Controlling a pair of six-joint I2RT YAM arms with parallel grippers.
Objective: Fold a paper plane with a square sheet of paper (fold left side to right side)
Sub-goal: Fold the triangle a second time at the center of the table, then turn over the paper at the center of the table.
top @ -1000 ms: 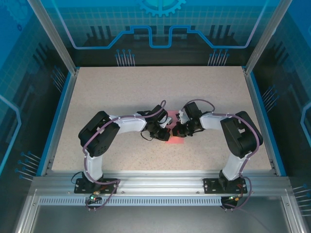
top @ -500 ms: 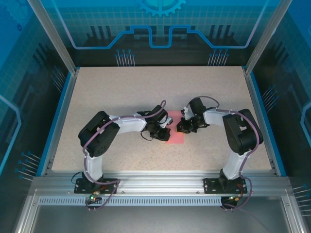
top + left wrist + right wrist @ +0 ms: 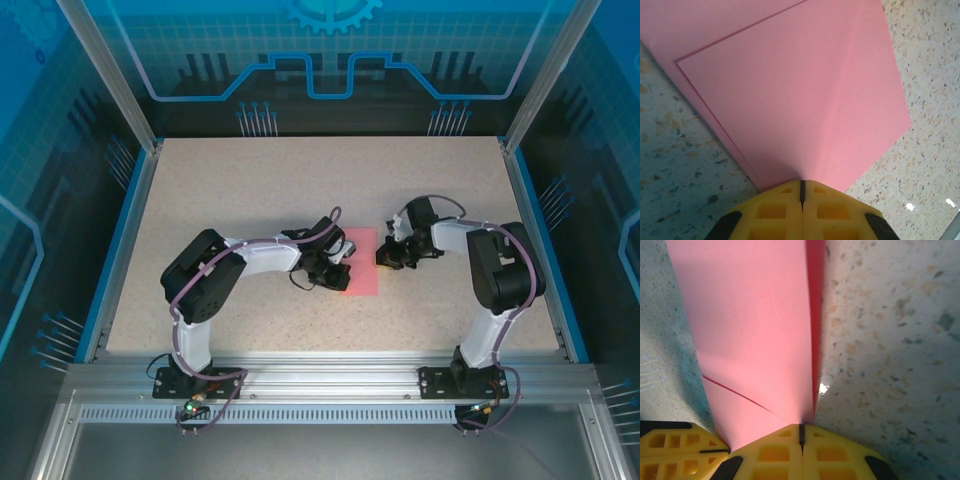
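The square sheet of paper (image 3: 363, 276) lies on the table's middle as a narrow salmon-pink rectangle, with a folded layer on top (image 3: 790, 90). My left gripper (image 3: 340, 270) is shut, and its yellow tips (image 3: 801, 184) press down on the sheet's left part, beside a diagonal edge of the upper layer. My right gripper (image 3: 384, 258) is shut too, and it rests at the sheet's right edge (image 3: 801, 429), where the pink paper (image 3: 755, 330) meets bare tabletop. The left gripper's fingers (image 3: 670, 450) show in the right wrist view at bottom left, close by.
The speckled beige table (image 3: 250, 190) has blue rims left and right and open room all round the paper. An aluminium rail (image 3: 330, 375) with both arm bases runs along the near edge. Slanted frame posts (image 3: 110, 80) stand at the back corners.
My right gripper has slid rightward across the sheet to its right edge, baring more pink paper, and the right arm has swung outward. The left arm has stayed in place.
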